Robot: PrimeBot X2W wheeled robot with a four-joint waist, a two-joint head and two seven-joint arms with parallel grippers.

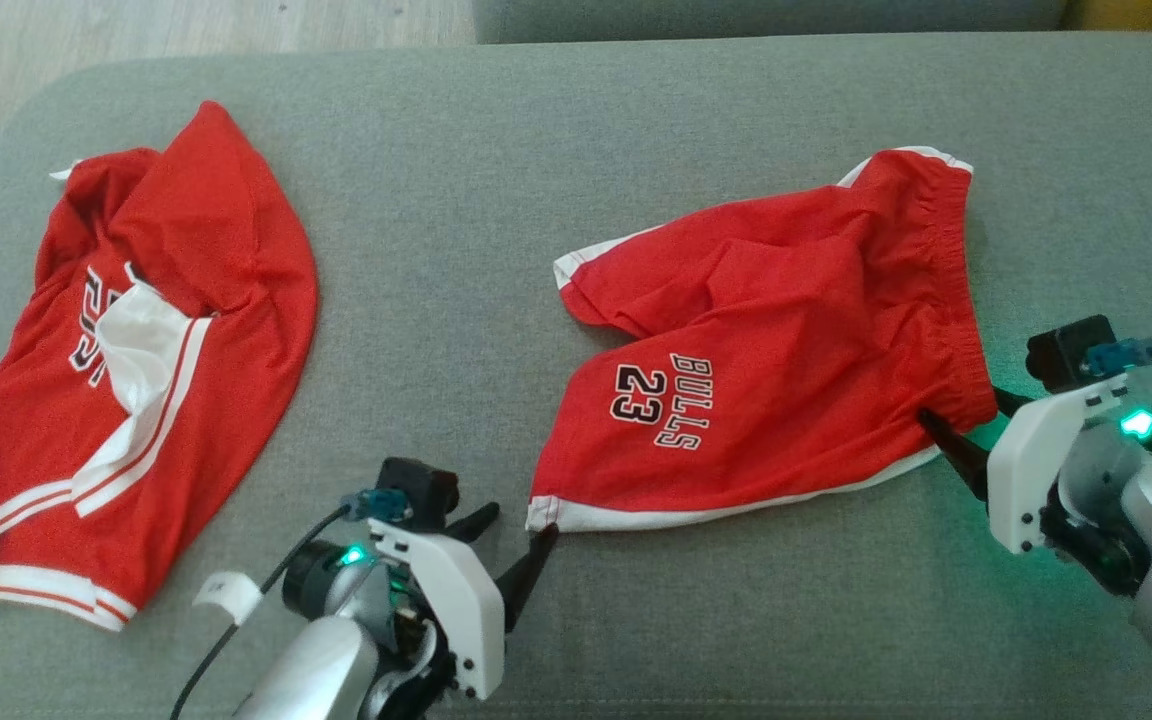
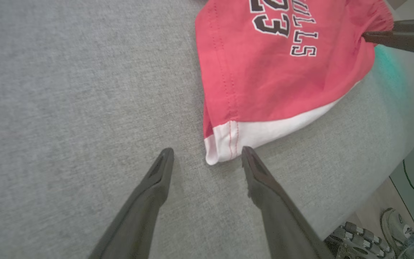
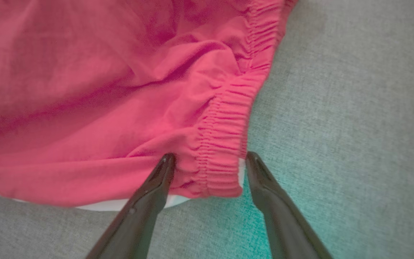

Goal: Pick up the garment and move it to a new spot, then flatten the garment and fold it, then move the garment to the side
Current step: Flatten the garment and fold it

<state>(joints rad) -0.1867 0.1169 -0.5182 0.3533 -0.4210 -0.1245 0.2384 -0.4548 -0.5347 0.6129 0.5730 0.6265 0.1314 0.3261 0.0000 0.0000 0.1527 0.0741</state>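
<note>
Left gripper [image 1: 519,520] jaws wide, fingertips at shorts [image 1: 786,350] hem corner. Right gripper [image 1: 963,407] jaws wide, straddling the shorts' waistband corner.

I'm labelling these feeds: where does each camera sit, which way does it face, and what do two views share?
Head view: on the head, facing forward and down at the grey cushion, red jersey and red shorts; left gripper and right gripper show, both open.
Left wrist view: on the left wrist, facing along its fingers at the white hem corner.
Right wrist view: on the right wrist, facing along its fingers, either side of the elastic waistband.
Shared: head and left wrist views both show the BULLS 23 print.
</note>
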